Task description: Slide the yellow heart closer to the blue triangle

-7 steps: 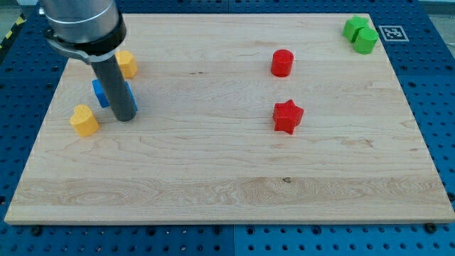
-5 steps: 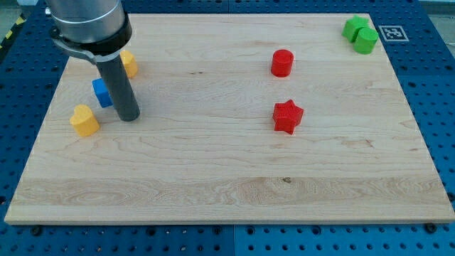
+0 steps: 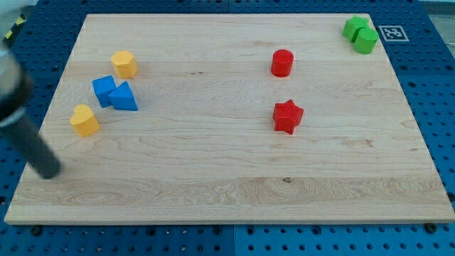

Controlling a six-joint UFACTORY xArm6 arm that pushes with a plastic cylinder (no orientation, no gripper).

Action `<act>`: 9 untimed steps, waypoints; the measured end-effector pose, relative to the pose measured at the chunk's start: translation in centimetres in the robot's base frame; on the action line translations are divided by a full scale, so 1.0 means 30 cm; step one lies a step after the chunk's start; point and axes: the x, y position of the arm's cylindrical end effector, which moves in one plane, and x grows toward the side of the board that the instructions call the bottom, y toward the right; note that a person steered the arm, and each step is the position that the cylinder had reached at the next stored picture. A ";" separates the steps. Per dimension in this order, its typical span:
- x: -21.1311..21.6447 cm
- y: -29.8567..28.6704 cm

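Sitting in the left part of the frame, the yellow heart (image 3: 84,120) lies down and to the left of the blue triangle (image 3: 125,97), near it but apart. A blue cube (image 3: 104,90) touches the triangle's left side, and a yellow hexagonal block (image 3: 124,64) sits just above that pair.

I have no gripper to open or close, only a rod. My tip (image 3: 48,171) is moving near the board's left edge, below and left of the heart, touching nothing.

From this spot a push up and to the right looks sensible. An off-centre contact could spin the heart aside; too long a push could knock the triangle and cube.

Further right sit a red cylinder (image 3: 282,62) and red star (image 3: 288,116). Two green blocks (image 3: 361,33) occupy the upper right corner, beside a black-and-white marker tag (image 3: 390,33). No readable writing shows.
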 end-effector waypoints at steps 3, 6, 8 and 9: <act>-0.174 -0.064; -0.237 0.012; -0.237 0.332; -0.213 0.265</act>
